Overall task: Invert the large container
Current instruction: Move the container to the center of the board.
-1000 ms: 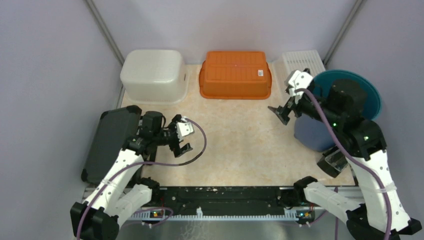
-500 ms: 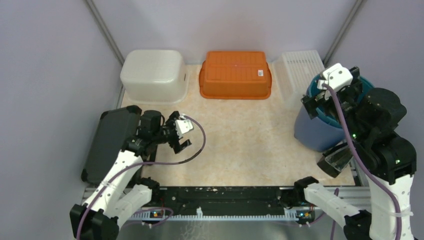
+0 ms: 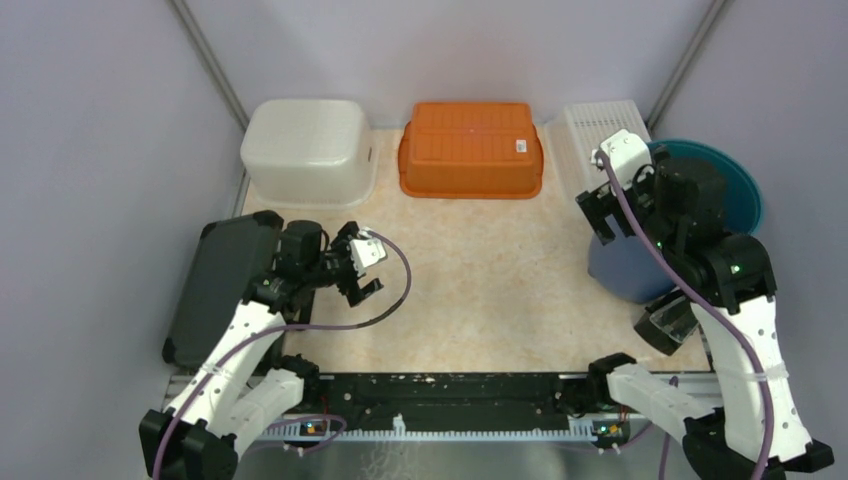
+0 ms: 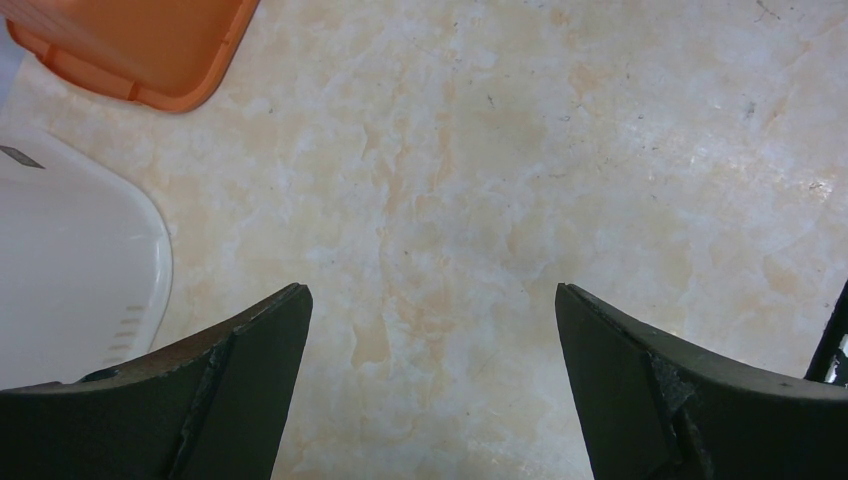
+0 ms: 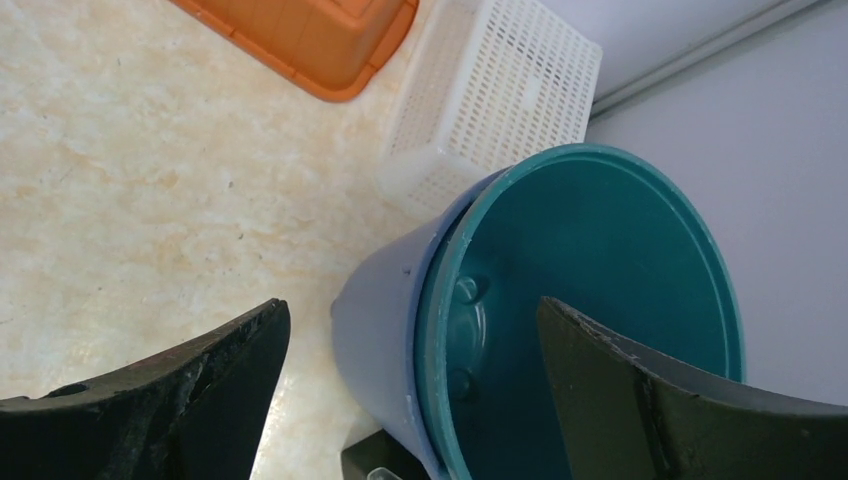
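Now hovering over the mouth-up blue bucket point(image 5: 600, 260) (teal inside) with right gripper point(image 5: 410, 310) spread wide; hanging above the table point(image 4: 450, 150) with left gripper point(image 4: 430, 295) likewise released.

Overhead, the right arm point(image 3: 700, 230) covers much of the large round blue plastic bucket with teal inside point(image 3: 622, 272), middle right. The right wrist view's bottom edge cuts off its lower part. The white label point(image 3: 521, 146) on the orange plastic tub point(image 3: 470, 150) is too small to read.
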`<action>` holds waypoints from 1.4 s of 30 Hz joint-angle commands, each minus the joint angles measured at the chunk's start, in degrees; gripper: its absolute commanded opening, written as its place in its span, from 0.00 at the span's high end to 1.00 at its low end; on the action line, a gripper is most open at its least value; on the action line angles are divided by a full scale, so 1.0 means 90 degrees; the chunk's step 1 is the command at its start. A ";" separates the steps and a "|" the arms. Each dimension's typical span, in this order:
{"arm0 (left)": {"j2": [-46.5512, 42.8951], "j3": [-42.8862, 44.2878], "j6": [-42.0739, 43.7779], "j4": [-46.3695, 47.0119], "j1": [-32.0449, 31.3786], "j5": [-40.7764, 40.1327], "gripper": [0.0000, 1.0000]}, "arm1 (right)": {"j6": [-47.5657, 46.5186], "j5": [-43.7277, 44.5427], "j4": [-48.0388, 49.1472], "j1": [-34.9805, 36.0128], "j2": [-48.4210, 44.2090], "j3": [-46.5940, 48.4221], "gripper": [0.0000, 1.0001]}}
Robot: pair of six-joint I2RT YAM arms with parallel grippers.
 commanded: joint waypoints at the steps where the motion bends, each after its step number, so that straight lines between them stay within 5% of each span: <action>1: -0.0030 -0.0001 -0.0045 0.0195 0.0008 0.0035 0.01 | 0.0294 0.0096 -0.0108 -0.0149 0.0195 0.0098 0.07; 26: -0.0205 -0.0130 -0.0033 0.0373 0.0010 -0.0006 0.01 | -0.0636 -0.3380 -0.0899 -0.3032 0.1293 -0.0330 0.21; 36: -0.0157 -0.0105 -0.0042 0.0402 0.0008 -0.0039 0.01 | -0.0836 -0.4328 -0.1572 -0.2969 0.1502 0.0090 0.52; 42: -0.0208 -0.0073 -0.0073 0.0374 0.0008 -0.0069 0.01 | -0.0491 -0.3674 -0.1498 -0.2097 0.1398 0.0224 0.74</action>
